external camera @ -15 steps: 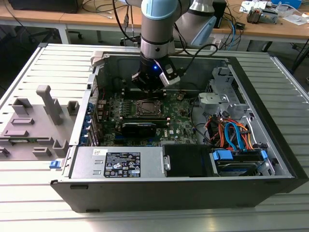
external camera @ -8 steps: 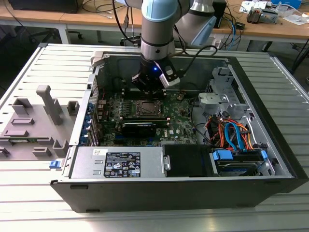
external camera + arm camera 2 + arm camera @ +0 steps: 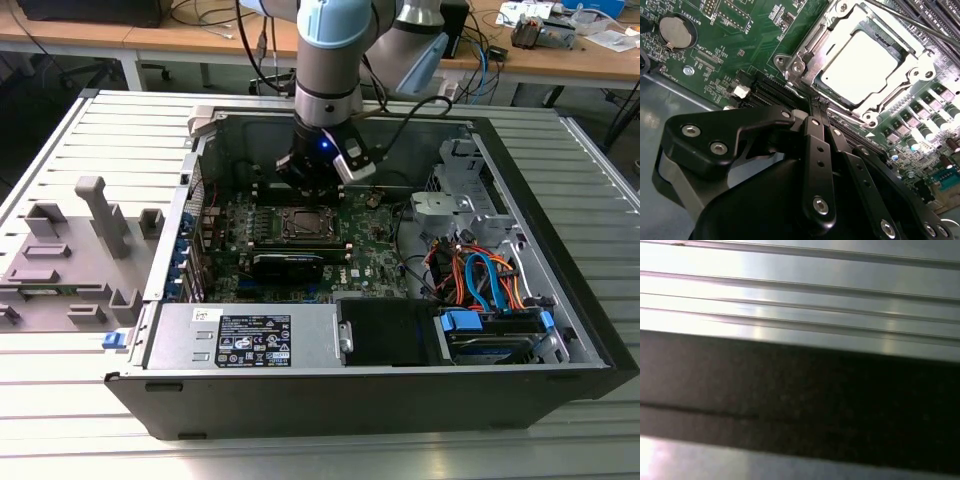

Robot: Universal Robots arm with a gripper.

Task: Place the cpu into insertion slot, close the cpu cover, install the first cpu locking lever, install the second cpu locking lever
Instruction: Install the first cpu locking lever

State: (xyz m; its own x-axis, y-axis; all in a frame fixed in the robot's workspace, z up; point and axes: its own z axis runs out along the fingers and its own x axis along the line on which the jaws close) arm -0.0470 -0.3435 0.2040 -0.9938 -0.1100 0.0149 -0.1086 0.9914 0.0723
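The cpu (image 3: 866, 62) sat in the insertion slot (image 3: 805, 60) on the green board, with the cpu cover (image 3: 837, 30) down around it as far as I could judge. My gripper (image 3: 819, 107) hung just beside the socket's edge, fingers (image 3: 815, 150) together and holding nothing. I judged the lever step in hand; it called for hooking a thin locking lever (image 3: 912, 20)

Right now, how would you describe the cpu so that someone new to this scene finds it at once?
Look inside the open computer case at the green circuit board. Near its middle, just below the gripper, the cpu sits within a silver metal frame. It is the one flat, bright silver-grey square there, unlike the long black card slots nearby.
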